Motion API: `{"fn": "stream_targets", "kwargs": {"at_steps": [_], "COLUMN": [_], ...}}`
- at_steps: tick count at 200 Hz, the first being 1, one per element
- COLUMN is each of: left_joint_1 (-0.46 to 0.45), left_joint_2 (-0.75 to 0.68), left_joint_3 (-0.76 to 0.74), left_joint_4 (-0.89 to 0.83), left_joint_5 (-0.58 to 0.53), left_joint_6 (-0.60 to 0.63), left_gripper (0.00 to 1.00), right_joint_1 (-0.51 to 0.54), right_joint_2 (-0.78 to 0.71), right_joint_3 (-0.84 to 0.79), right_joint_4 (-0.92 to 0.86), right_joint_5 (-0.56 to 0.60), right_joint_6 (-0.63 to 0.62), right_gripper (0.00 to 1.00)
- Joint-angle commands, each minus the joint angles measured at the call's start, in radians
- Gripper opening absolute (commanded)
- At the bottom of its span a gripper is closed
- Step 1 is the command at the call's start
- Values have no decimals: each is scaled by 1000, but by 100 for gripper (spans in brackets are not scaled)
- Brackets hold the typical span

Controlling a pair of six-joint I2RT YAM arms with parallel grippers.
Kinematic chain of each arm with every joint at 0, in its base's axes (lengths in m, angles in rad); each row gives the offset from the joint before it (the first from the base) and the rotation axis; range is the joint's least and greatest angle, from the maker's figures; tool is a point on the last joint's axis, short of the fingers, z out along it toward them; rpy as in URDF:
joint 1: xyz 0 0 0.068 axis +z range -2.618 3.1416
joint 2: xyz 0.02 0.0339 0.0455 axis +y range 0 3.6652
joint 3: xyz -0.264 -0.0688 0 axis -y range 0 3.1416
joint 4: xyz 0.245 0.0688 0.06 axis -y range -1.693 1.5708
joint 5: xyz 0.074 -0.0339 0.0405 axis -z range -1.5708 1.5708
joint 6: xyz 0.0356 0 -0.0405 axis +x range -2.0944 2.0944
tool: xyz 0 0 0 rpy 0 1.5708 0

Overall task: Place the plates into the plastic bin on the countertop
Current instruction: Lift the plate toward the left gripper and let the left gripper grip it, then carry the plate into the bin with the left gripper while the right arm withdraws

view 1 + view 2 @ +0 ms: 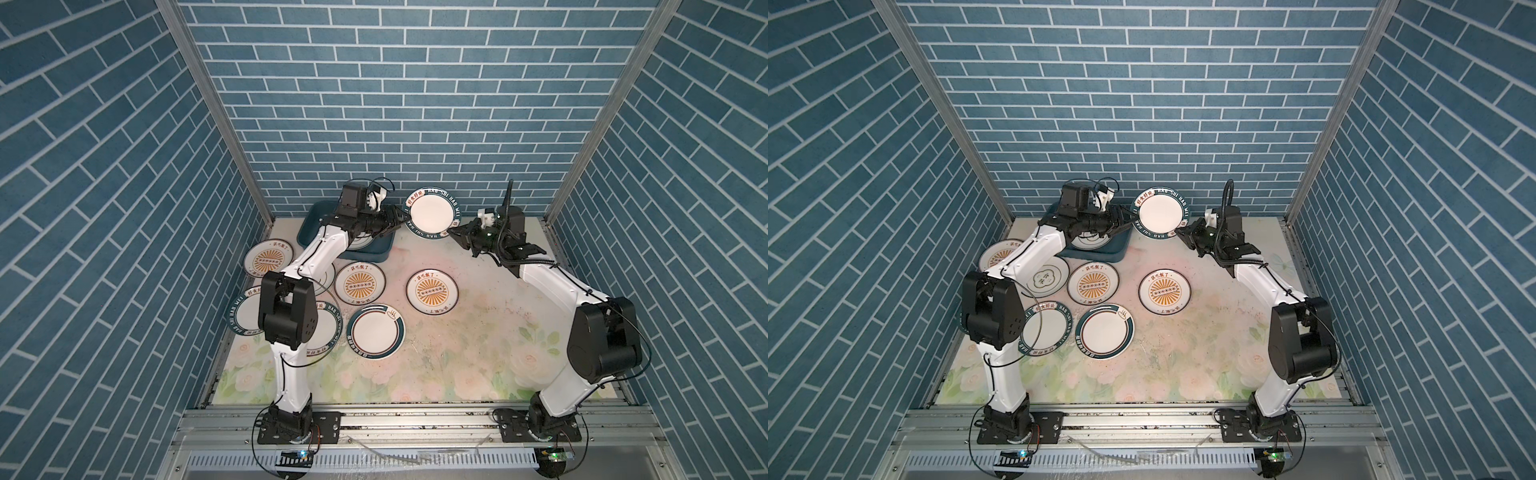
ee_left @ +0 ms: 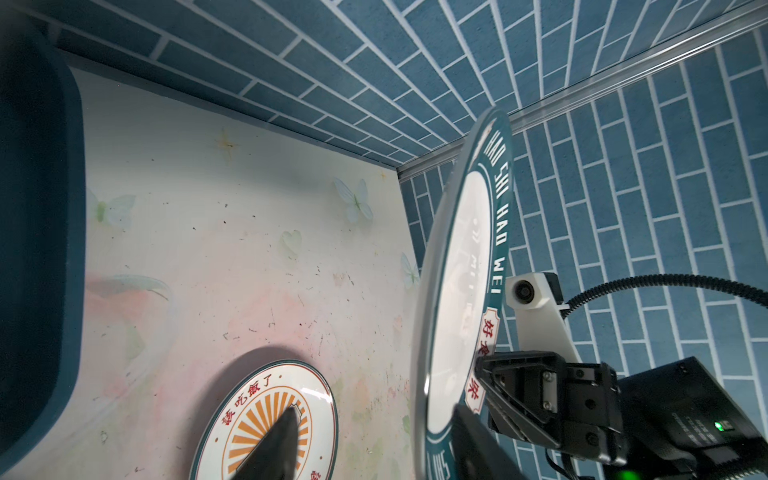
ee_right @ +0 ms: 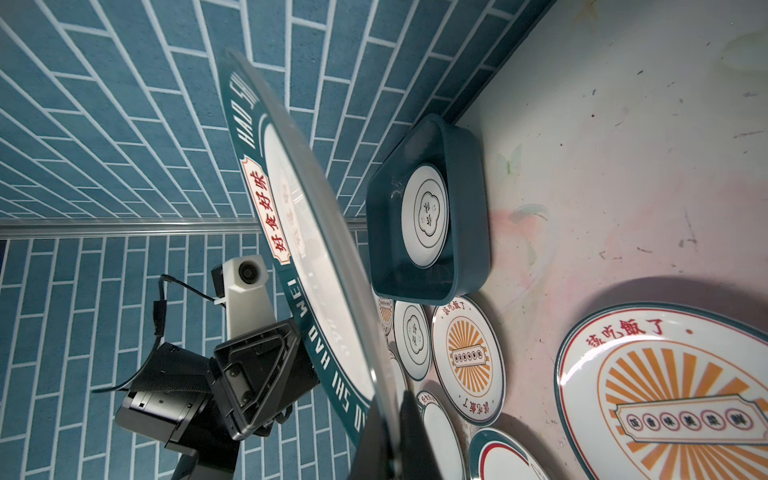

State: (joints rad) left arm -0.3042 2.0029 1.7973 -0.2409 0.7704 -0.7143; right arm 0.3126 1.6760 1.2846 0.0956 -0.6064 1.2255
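Blue-brick booth: right gripper [image 1: 452, 230] has its fingers pinched on one edge of a green-rimmed plate [image 1: 430, 212] in mid-air while left gripper [image 1: 400, 219] straddles the opposite rim, fingers spread, presumably a handoff since the plastic bin [image 1: 370, 254] sits on its side of the countertop [image 1: 478, 332].

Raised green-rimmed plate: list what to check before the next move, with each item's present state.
1. Right gripper shut on the raised plate: ok, it clamps the rim.
2. Left gripper closed on the opposite rim: not ok; the rim sits between its jaws, which stand apart.
3. Raised plate clear of the countertop: ok, held in the air.
4. Plastic bin has room: ok; only one emblem plate lies flat inside.
5. Gap between raised plate and back wall: cannot tell.
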Motion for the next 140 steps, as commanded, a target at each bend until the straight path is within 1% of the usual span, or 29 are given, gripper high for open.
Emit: {"fn": "stream_targets", "kwargs": {"at_steps": [1, 15, 23, 54, 61, 67, 79, 93, 99, 117, 140], "left_joint_1": [0, 1, 3, 11, 12, 14, 19, 27, 30, 41, 68], "left_joint_2": [10, 11, 11, 10, 9, 6, 4, 5, 5, 2, -11], "left_joint_3": [26, 22, 17, 5, 3, 2, 1, -1, -2, -1, -9], "left_joint_4": [39, 56, 71, 105, 106, 110, 117, 134, 137, 141, 148], "left_joint_5": [33, 36, 42, 56, 56, 58, 59, 63, 65, 69, 75], "left_joint_6": [-14, -27, -37, -65, -65, -68, -77, -95, -97, -102, -109], "left_gripper": [39, 26, 21, 12, 9, 7, 6, 3, 2, 0, 0], "right_joint_1": [11, 14, 15, 25, 27, 29, 31, 31, 31, 31, 29], "right_joint_2": [8, 13, 14, 21, 23, 23, 21, 16, 15, 13, 7], "right_joint_3": [39, 39, 38, 39, 39, 38, 35, 32, 30, 26, 23], "right_joint_4": [87, 87, 87, 95, 97, 99, 108, 121, 119, 122, 94], "right_joint_5": [-23, -18, -16, -10, -9, -6, -3, 2, 7, 20, 48], "right_joint_6": [14, 17, 17, 18, 17, 18, 16, 15, 13, 6, -17], "right_gripper": [0, 0, 0, 0, 4, 10, 22, 30, 37, 50, 60]}}
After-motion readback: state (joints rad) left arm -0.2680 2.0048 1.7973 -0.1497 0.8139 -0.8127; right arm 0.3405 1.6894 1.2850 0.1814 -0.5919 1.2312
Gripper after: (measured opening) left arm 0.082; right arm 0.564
